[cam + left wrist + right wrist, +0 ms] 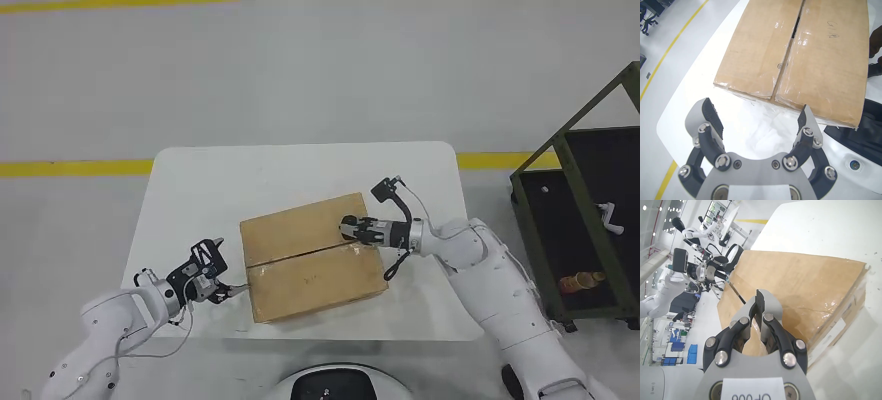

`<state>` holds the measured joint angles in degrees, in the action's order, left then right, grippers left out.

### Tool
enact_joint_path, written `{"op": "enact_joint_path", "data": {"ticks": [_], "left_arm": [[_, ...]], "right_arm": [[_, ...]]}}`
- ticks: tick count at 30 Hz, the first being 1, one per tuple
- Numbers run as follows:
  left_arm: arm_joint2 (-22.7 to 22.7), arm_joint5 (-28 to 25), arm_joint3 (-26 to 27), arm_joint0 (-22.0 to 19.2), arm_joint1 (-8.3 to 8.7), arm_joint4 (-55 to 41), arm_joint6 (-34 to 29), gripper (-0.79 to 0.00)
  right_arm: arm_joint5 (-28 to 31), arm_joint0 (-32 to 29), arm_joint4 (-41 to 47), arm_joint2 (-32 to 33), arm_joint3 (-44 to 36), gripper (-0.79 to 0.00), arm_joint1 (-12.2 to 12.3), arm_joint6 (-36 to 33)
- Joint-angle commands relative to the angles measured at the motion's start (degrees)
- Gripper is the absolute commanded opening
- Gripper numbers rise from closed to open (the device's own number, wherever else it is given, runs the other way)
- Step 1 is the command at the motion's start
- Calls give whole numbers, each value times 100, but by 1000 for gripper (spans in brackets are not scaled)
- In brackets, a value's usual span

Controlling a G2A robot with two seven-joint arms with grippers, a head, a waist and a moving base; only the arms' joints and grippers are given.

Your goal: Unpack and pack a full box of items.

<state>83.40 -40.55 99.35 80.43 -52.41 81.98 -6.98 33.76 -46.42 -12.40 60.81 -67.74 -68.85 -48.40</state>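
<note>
A pale grey floor is crossed by a yellow line that runs behind a white, round-cornered table. A dark green metal-framed cart is parked on the floor near the table's right end. Farther off in the hall, rows of ceiling lights, blue crates and a black wheeled chair are seen.

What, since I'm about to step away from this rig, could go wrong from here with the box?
1. The box sits at the near edge of the table, one corner close to it; a sideways tug could slide it off.
2. The left gripper is open beside the box's end, not holding it, so nothing braces it.
3. The right gripper is shut over the flap seam; pressing down might push a flap inward rather than lift it.
</note>
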Motion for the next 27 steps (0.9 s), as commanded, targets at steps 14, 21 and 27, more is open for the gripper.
{"op": "enact_joint_path", "data": {"ticks": [14, 21, 27], "left_arm": [[682, 31, 515, 388, 55, -325, 259, 0], [1375, 61, 711, 1079, 107, -149, 293, 0], [1570, 82, 661, 1552, 115, 79, 321, -456]], "right_arm": [[-700, -117, -592, 549, -553, -785, 87, 1470], [-1427, -506, -2089, 915, -1050, -785, 198, 2456], [-1664, -1009, -3137, 1128, -1382, -785, 284, 3050]]}}
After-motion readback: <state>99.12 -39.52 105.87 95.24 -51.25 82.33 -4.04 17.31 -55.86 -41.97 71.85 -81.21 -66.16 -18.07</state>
